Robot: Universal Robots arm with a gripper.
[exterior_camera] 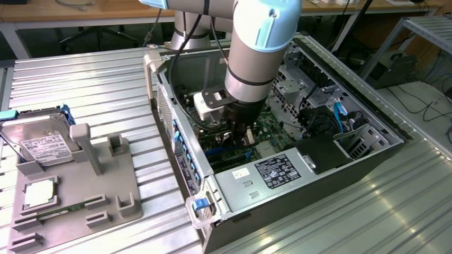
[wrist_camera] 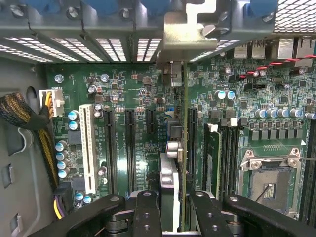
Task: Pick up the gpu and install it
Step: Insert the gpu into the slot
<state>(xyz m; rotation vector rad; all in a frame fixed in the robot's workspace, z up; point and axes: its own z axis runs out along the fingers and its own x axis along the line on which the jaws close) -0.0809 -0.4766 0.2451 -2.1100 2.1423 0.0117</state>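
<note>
Ribbed metal table (exterior_camera: 92, 79) — open case (exterior_camera: 356, 90); gpu (wrist_camera: 184, 123) in gripper (wrist_camera: 176, 202); desk (exterior_camera: 71, 16) behind

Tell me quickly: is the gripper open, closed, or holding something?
Gripper: closed on the gpu, holding it edge-on above the motherboard inside the computer case.

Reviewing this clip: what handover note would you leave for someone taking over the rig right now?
Gripper: shut on the gpu, inside the open computer case.
The gpu stands edge-on over the motherboard slots, its metal bracket at the case's rear openings.
Done: card picked up and brought into the case.
Left: whether it is fully seated in a slot cannot be told; not yet released.
</note>
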